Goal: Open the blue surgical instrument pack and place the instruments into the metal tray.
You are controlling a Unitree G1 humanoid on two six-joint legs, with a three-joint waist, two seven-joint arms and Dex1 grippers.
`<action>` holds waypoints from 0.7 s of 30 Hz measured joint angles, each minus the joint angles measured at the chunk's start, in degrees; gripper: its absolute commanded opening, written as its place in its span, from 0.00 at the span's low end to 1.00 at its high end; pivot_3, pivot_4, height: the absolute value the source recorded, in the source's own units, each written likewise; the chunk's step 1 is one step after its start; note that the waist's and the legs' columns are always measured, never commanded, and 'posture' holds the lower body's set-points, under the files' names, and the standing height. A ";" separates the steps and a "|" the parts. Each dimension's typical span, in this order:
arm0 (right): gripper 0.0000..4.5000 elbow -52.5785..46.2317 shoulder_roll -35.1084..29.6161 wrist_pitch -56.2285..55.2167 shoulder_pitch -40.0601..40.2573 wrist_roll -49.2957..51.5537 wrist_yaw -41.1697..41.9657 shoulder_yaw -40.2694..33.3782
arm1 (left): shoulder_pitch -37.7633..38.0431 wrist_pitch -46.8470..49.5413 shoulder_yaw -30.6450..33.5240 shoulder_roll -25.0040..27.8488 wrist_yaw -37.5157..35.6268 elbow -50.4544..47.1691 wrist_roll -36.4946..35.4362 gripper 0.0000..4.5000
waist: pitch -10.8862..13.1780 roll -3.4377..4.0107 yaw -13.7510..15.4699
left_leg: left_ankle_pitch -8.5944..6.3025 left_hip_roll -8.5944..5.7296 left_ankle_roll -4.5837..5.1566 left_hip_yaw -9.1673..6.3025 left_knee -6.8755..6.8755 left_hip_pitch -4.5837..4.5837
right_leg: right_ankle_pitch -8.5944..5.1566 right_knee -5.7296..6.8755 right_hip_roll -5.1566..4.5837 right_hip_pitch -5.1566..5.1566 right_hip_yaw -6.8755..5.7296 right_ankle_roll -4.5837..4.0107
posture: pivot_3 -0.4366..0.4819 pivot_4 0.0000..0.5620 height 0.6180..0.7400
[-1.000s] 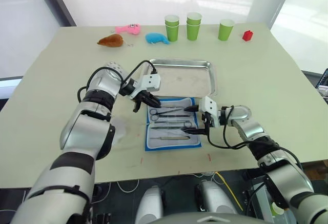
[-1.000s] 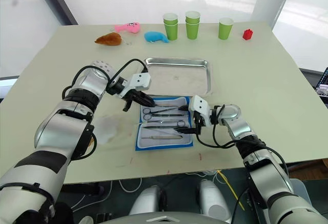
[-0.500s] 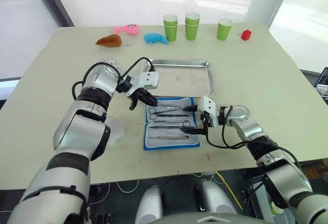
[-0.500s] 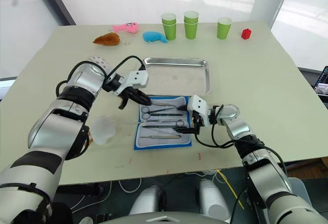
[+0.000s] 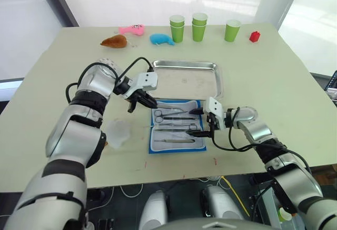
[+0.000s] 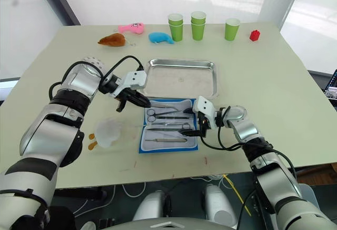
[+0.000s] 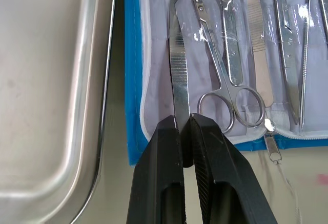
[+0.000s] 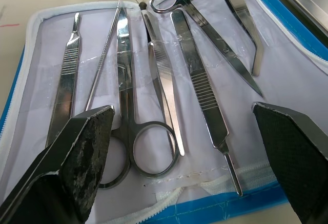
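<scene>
Now, with your left end effector [image 7: 184, 131] pinching the bent tweezers [image 7: 177, 65], lift clear, then lower flat into the metal tray [image 5: 210, 64]; right end effector [image 8: 184, 126] spread.

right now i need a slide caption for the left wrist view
Left gripper pinching bent tweezers in the open blue pack, beside the metal tray.
</scene>
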 measured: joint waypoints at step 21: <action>1.00 -0.45 -0.30 0.05 0.58 0.00 -0.57 -0.01 | 1.81 3.44 -2.43 11.75 -0.02 -7.22 -9.00 0.00 | -0.15 -0.18 0.41 | 0.00 0.01 0.00 0.02 0.00 0.03 | -0.04 -0.01 -0.03 0.01 0.00 0.02 | 0.48 0.27 1.00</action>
